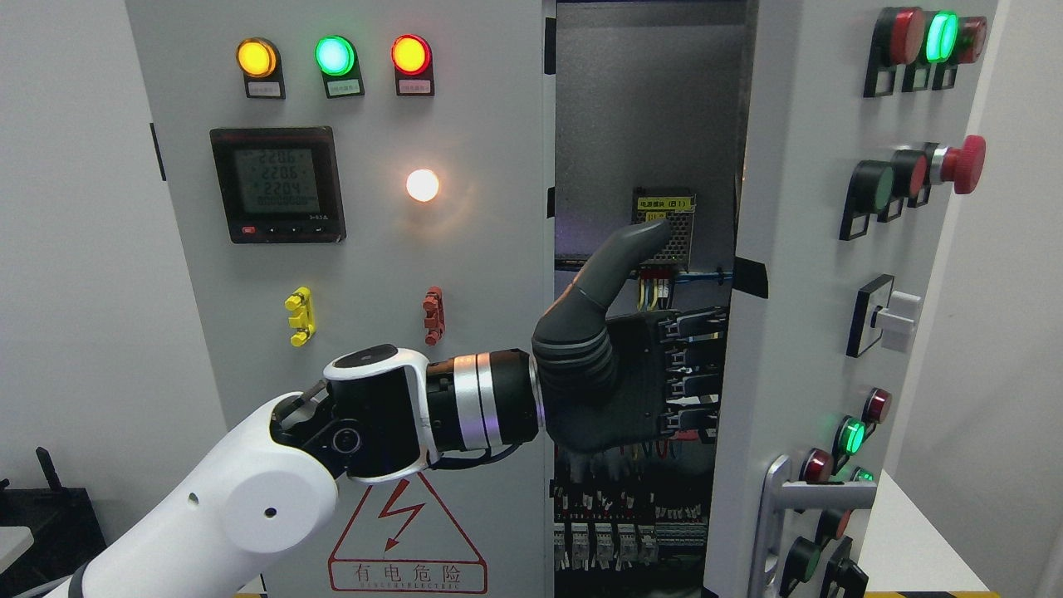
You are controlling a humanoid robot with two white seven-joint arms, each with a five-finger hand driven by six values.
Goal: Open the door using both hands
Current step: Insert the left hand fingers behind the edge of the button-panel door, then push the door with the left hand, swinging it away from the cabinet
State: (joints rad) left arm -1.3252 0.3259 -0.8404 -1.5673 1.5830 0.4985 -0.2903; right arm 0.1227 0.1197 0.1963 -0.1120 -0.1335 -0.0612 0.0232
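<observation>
A white arm [249, 490] is seen at the lower left; it comes in from the left edge and reaches to the right across the cabinet front. Behind it, the left door [349, 291] of the grey cabinet is closed. On this door three lamps are lit in a row at the top: amber [257, 57], green [335, 56] and red [410, 54]. Below them a meter [276, 184] with lit digits is mounted, and a white lamp [422, 184] glows just to its right. Lower down, a yellow clip [300, 316] and a red clip [433, 315] are fixed, and a warning sign [407, 540] with a red bolt is placed at the bottom.

The left hand [623, 374] is held in the gap between the doors. Its thumb [627, 253] is pointed up and to the right, while the fingers [693, 365] are held out straight behind the inner edge of the right door [797, 299], and this edge is not gripped.

The right door is swung partly open, and wiring [631, 515] and a unit with a yellow label [664, 218] are seen inside. On the door face more buttons are mounted, among them a red mushroom button [963, 164], a switch [893, 314] and a metal handle [818, 498] near the bottom.
</observation>
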